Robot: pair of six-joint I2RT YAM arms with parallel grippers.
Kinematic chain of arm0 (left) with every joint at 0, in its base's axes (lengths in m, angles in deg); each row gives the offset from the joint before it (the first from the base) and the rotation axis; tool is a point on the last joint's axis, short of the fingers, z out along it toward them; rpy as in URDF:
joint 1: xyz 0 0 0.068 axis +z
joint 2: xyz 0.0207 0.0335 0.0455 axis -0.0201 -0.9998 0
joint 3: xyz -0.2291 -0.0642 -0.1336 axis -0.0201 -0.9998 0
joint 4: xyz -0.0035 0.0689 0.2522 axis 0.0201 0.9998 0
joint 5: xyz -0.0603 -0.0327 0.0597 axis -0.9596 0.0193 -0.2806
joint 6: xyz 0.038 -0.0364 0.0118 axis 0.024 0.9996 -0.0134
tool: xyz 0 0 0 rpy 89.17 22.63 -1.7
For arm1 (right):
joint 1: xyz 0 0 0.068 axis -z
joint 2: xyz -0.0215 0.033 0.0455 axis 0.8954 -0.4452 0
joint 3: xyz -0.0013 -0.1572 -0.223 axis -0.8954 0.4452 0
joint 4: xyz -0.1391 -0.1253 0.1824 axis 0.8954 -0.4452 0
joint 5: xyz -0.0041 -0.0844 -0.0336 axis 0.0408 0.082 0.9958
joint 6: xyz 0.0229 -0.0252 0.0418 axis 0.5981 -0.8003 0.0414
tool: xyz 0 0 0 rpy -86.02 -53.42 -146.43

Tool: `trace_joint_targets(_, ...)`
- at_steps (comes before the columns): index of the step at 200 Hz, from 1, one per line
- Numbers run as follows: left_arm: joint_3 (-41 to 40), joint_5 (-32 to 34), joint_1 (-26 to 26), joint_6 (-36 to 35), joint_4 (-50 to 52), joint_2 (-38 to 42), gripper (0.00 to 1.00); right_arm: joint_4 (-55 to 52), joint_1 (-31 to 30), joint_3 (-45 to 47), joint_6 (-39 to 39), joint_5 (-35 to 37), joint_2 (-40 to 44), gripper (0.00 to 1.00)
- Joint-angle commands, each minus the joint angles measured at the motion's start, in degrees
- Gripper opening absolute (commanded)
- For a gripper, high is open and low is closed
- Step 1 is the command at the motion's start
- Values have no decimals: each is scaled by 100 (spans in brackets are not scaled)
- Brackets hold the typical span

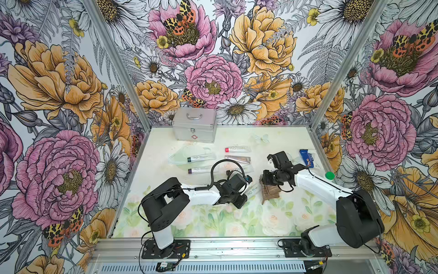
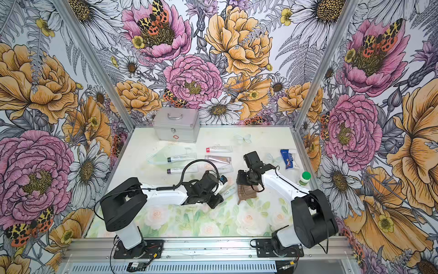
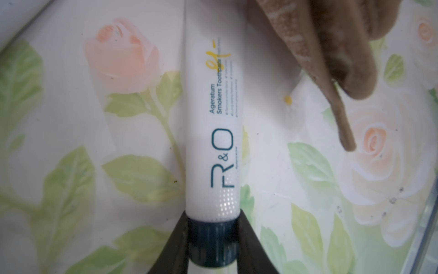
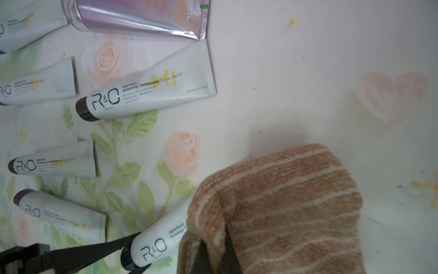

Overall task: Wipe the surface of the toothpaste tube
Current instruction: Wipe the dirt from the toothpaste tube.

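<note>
Black fingers [image 3: 177,239] of the left gripper [image 3: 212,214] clamp the dark blue cap [image 3: 212,239] of a white toothpaste tube [image 3: 211,118] in the left wrist view. The tube runs straight away from them over the rose-printed table [image 3: 71,118]. A brown striped cloth [image 3: 331,47] hangs just beside the tube's far end; whether the two touch I cannot tell.

From the right wrist view, the right gripper [image 4: 214,233] is pinched tight on a fold of that cloth, which hides the tube's far end. Beyond the tube lie several more white tubes [image 4: 147,92] and one shiny purple tube [image 4: 142,16], all flat on the table and apart from it.

Seen in both top views, the tube points from the left gripper toward the cloth, and the right gripper grips the cloth from above. Well away from the tube, a silver case [image 1: 194,124] stands at the back wall. A blue packet [image 1: 307,158] and a green-capped bottle [image 1: 329,176] sit past the cloth from the tube.
</note>
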Motion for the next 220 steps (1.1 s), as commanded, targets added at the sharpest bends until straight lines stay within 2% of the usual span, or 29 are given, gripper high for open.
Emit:
trace_joint_targets(1, 212, 167, -86, -190, 65, -125, 30, 88, -85, -126, 33, -413, -218, 3)
trace_joint_targets(72, 165, 300, -90, -185, 8, -139, 29, 36, -349, -32, 290, -406, -769, 0)
trace_joint_targets(135, 108, 311, -91, -166, -37, -122, 29, -577, -328, -195, 233, 696, -1152, 0)
trace_joint_targets(176, 42, 300, -71, -150, -81, -94, 29, -839, -49, -276, 49, 1283, -1142, 0)
trace_joint_targets(192, 42, 292, -69, -163, -86, -103, 28, -833, 7, -314, -2, 1252, -1149, 0)
trace_joint_targets(220, 78, 264, -60, -171, -83, -145, 28, -808, -243, -457, -59, 724, -1222, 0)
